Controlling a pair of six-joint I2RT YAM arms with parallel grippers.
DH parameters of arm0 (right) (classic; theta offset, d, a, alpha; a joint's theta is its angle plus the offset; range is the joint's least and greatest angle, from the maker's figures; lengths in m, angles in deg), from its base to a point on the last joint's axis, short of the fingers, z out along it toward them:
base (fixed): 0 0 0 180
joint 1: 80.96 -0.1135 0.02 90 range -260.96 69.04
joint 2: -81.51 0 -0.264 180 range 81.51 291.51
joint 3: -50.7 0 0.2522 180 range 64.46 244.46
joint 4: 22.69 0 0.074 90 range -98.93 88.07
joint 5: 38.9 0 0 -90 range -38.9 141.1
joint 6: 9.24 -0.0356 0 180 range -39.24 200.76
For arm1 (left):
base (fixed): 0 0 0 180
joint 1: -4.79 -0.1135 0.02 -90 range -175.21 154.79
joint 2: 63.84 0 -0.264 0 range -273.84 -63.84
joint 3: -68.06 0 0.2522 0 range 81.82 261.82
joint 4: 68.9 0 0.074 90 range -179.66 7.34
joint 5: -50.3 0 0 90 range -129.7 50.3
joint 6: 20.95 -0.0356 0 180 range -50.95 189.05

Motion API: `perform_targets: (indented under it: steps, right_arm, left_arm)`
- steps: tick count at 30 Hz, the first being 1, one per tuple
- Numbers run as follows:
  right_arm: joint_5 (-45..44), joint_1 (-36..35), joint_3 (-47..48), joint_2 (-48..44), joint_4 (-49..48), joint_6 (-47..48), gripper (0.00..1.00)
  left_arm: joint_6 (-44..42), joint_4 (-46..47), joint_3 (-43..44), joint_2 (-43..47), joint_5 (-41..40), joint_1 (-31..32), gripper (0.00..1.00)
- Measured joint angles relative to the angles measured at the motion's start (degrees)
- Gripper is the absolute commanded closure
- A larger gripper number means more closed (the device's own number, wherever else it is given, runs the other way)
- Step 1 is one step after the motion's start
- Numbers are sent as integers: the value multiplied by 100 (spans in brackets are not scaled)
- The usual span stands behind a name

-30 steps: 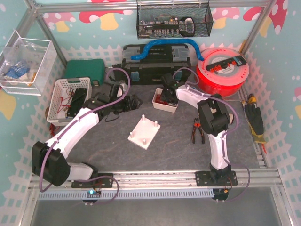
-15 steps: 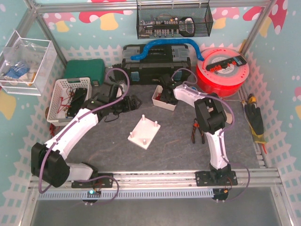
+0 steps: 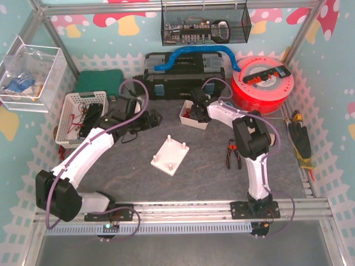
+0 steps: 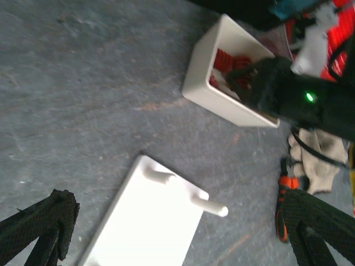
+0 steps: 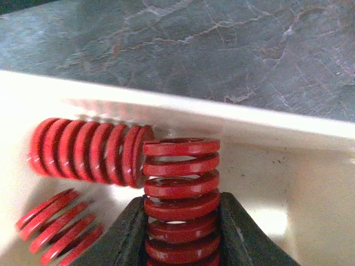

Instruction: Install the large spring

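Observation:
My right gripper [image 3: 196, 108] is down inside the small white bin [image 3: 186, 119] at the back of the mat. It is shut on a large red spring [image 5: 181, 177], whose coils stand up between the two black fingers [image 5: 133, 233]. The white base plate [image 3: 170, 155] with upright pegs lies mid-mat, and it also shows in the left wrist view [image 4: 150, 221]. My left gripper [image 3: 148, 118] hovers open and empty left of the bin. Its fingers [image 4: 44, 221] are spread wide over bare mat.
Two more red springs [image 5: 89, 149] lie in the bin beside the held one. Orange-handled pliers [image 3: 232, 155] lie right of the plate. A white basket [image 3: 80, 113] stands at the left, a black toolbox [image 3: 186, 72] and a red spool [image 3: 263, 83] at the back.
The right gripper has stayed in the bin, shifting slightly, and the bin has slid a little with it. The left gripper has drifted slightly back and left.

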Motion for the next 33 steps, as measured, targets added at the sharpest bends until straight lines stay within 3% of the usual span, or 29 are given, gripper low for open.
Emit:
perform_targets:
  steps: [11,22,33]
  right_arm:
    - [575,4,-1353,-1786,-1132,1158,94]
    - [1690,-175,-3366,-3692,-2994,2782,99]
    - [2404,-610,-4371,-4341,-4454,4074,100]
  left_arm:
    - [400,2,2,107,-199,-575,3]
    - [444,286,28,-105,608,-466,37]
    - [470,540,898,-754,1279,44,35]
